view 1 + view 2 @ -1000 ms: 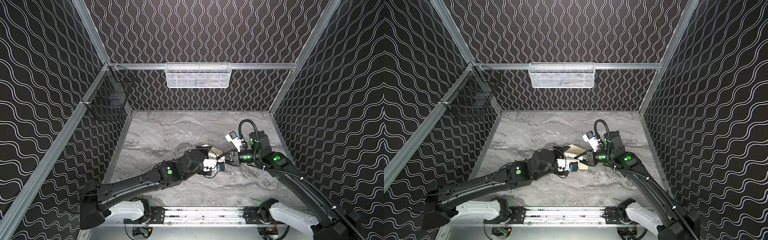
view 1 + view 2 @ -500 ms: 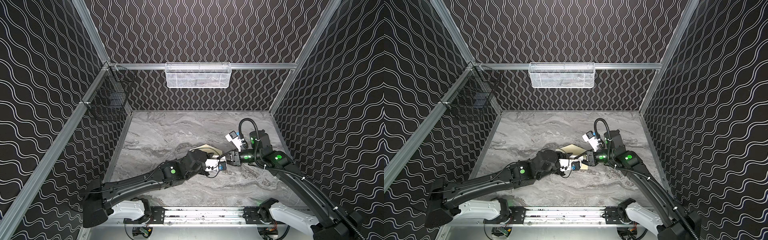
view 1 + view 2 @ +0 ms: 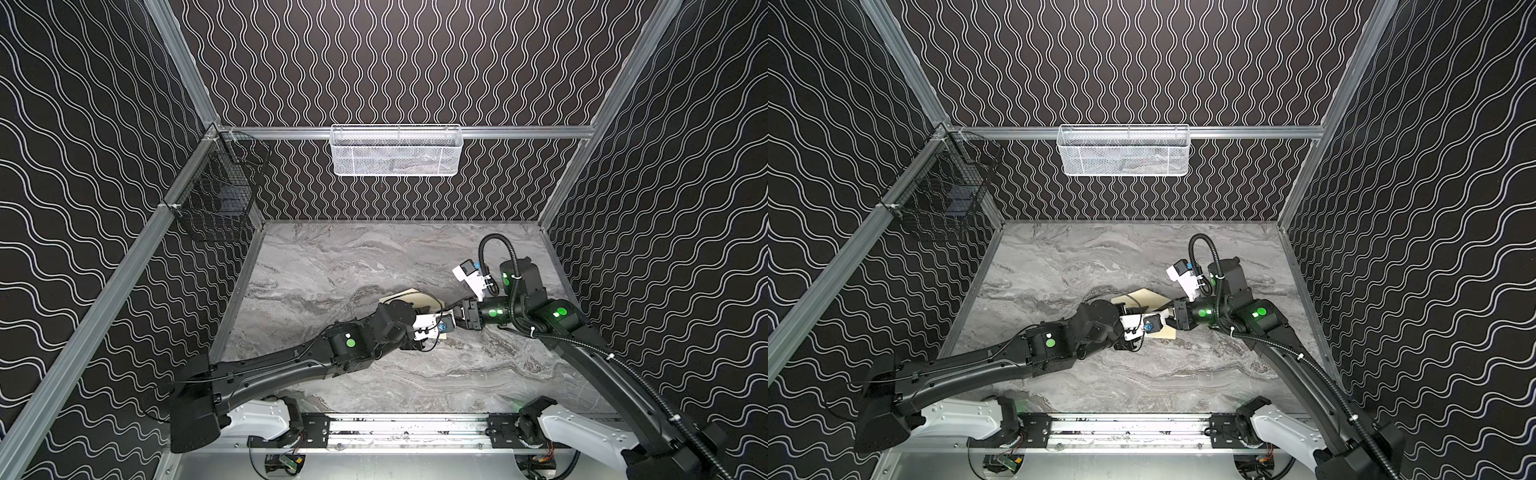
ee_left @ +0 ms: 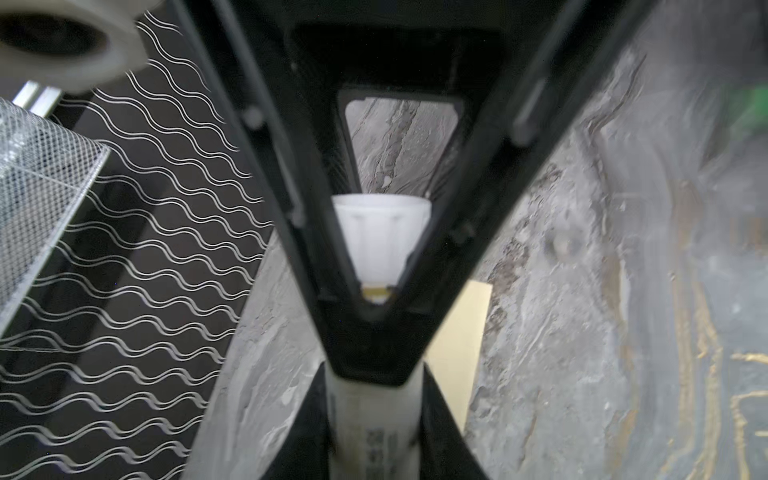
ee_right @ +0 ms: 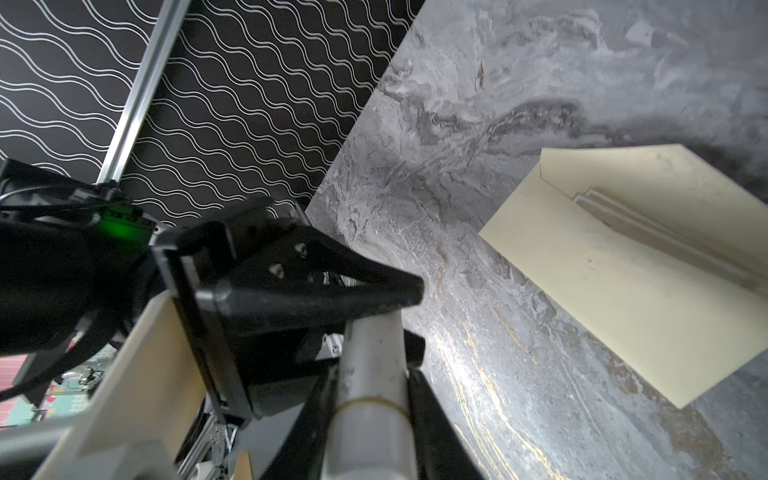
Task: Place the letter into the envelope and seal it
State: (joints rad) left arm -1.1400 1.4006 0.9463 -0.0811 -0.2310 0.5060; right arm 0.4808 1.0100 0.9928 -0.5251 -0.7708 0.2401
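As seen from both wrists: left gripper point(image 4: 374, 390) nearly closed, clamped on far end of white stick point(image 5: 370, 415). Right gripper point(image 5: 372, 374) fingers flanking same stick lower on barrel; gripping or merely beside, cannot tell. Stick held off marble table point(image 5: 498, 124), mid-table. Envelope point(image 5: 623, 270) flat on table near both grippers, layered edges at mouth. In both top views, partly hidden under left wrist.

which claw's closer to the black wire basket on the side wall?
Left. The left claw sits mid-table at the end of the white stick facing the black wire basket; right claw is at the stick's far end.
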